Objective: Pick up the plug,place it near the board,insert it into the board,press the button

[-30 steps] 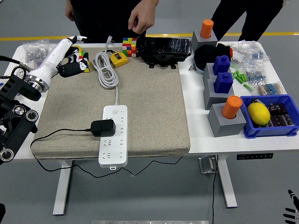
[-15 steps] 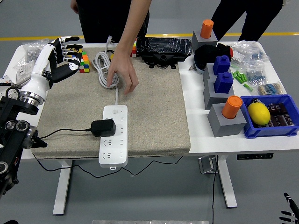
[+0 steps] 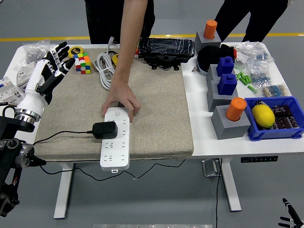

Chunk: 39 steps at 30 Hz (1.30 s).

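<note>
A black plug [image 3: 105,129] sits in the left side of the white power strip [image 3: 115,147], which lies on the beige mat [image 3: 156,109]. The plug's black cord trails left off the mat. A person's hand [image 3: 121,101] rests on the strip's far end and covers the button there. My left hand [image 3: 49,67] hovers over the mat's far left corner with its fingers spread and nothing in them, well away from the plug. Only the tips of my right hand [image 3: 289,214] show at the bottom right corner, below the table.
A coiled white cable [image 3: 106,69] and a colour cube [image 3: 81,62] lie at the mat's far left. A black case [image 3: 166,49] stands at the back. Grey blocks with orange and blue pegs [image 3: 230,116] and a blue bin [image 3: 275,119] fill the right side.
The person's hand moved from the coiled cable down onto the strip's far end. My left hand drew back toward the left and up.
</note>
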{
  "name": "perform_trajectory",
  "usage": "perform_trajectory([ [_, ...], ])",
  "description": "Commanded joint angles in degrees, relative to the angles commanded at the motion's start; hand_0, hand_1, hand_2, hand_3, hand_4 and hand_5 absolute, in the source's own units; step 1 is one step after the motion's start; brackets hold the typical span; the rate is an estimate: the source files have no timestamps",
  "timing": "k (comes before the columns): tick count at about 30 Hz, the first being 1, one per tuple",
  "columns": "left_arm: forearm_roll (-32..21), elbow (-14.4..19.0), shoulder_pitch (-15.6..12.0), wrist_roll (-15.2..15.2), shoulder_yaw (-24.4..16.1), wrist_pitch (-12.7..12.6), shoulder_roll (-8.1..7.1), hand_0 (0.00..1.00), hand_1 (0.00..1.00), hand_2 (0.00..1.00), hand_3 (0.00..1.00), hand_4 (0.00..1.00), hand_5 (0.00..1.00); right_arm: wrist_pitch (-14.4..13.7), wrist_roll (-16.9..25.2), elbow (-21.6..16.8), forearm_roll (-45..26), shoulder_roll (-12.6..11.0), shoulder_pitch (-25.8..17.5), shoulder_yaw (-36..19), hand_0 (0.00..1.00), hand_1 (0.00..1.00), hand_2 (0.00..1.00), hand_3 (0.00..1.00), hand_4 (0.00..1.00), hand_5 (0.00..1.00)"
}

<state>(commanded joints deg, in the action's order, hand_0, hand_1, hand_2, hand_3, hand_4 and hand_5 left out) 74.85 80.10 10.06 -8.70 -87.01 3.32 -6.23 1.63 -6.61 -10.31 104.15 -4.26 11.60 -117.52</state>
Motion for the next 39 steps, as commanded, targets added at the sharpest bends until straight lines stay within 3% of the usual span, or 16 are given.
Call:
perform_trajectory([
  [10, -0.2, 2.35, -3.26, -0.42, -1.86, -0.16, 2.2, 0.981, 0.998, 0.978, 0.975, 0.998, 0.998, 0.09, 0.23, 0.0, -0.13, 0.98, -1.37, -0.21, 0.856, 0.752, 0.705, 0.763, 0.998, 0.998],
  [22, 0.12, 2.85, -4.19, -0.85, -1.33, -1.19, 2.36, 0.944, 0.984, 0.962, 0.974, 0.998, 0.998, 0.23, 0.22, 0.0, 0.09, 1.17, -1.7, 0.12, 0.856, 0.752, 0.705, 0.764, 0.998, 0.998],
  [25, 1.54, 3.21, -4.24, -0.09, -1.08, -0.92, 1.24, 0.944, 0.984, 0.962, 0.974, 0.998, 0.998, 0.26, 0.17, 0.0, 0.29, 1.14, -1.69, 0.15, 0.856, 0.752, 0.705, 0.764, 0.998, 0.998],
  [26, 3.17, 3.54, -4.26, 0.73, -1.06, -0.06, 0.36, 0.952, 0.971, 0.956, 0.98, 0.998, 0.666, 0.28, 0.15, 0.0, 0.38, 1.15, -1.68, 0.16, 0.856, 0.752, 0.705, 0.764, 0.998, 0.998],
  [28, 7.28, 4.56, -4.01, 2.93, -0.69, 2.1, -2.09, 0.952, 0.971, 0.956, 0.98, 0.998, 0.666, 0.29, 0.18, 0.0, 0.38, 1.18, -1.58, 0.21, 0.856, 0.752, 0.705, 0.764, 0.998, 0.998],
  [31, 13.93, 6.5, -3.43, 6.47, 0.87, 5.22, -7.07, 0.952, 0.971, 0.956, 0.98, 0.998, 0.666, 0.21, 0.15, 0.0, 0.05, 1.06, -1.22, 0.37, 0.856, 0.752, 0.705, 0.764, 0.998, 0.998],
  [32, 15.18, 7.06, -3.38, 7.1, 1.19, 6.11, -8.33, 0.971, 0.998, 0.995, 0.998, 0.998, 0.552, 0.19, 0.15, 0.0, 0.03, 1.03, -1.12, 0.33, 0.856, 0.752, 0.705, 0.764, 0.998, 0.998],
  [34, 17.06, 8.63, -3.38, 8.27, 1.9, 8.05, -10.58, 0.971, 0.998, 0.995, 0.998, 0.998, 0.552, 0.13, 0.13, 0.0, -0.12, 0.94, -0.81, 0.36, 0.856, 0.752, 0.705, 0.764, 0.998, 0.998],
  [37, 19.83, 10.51, -3.42, 9.63, 2.93, 10.11, -12.4, 0.971, 0.998, 0.995, 0.998, 0.998, 0.552, 0.01, 0.1, 0.0, -0.43, 0.78, -0.39, 0.42, 0.856, 0.752, 0.705, 0.764, 0.998, 0.998],
  [38, 21.01, 10.87, -3.38, 10.04, 3.33, 10.55, -12.68, 0.998, 0.998, 0.998, 0.998, 0.998, 0.415, -0.02, 0.05, 0.0, -0.44, 0.72, -0.27, 0.4, 0.855, 0.752, 0.705, 0.764, 0.998, 0.998],
  [39, 22.23, 11.11, -3.33, 10.51, 3.95, 11.19, -12.89, 0.998, 0.998, 0.998, 0.998, 0.998, 0.415, -0.07, 0.0, 0.0, -0.35, 0.66, -0.14, 0.3, 0.855, 0.752, 0.705, 0.764, 0.998, 0.998],
])
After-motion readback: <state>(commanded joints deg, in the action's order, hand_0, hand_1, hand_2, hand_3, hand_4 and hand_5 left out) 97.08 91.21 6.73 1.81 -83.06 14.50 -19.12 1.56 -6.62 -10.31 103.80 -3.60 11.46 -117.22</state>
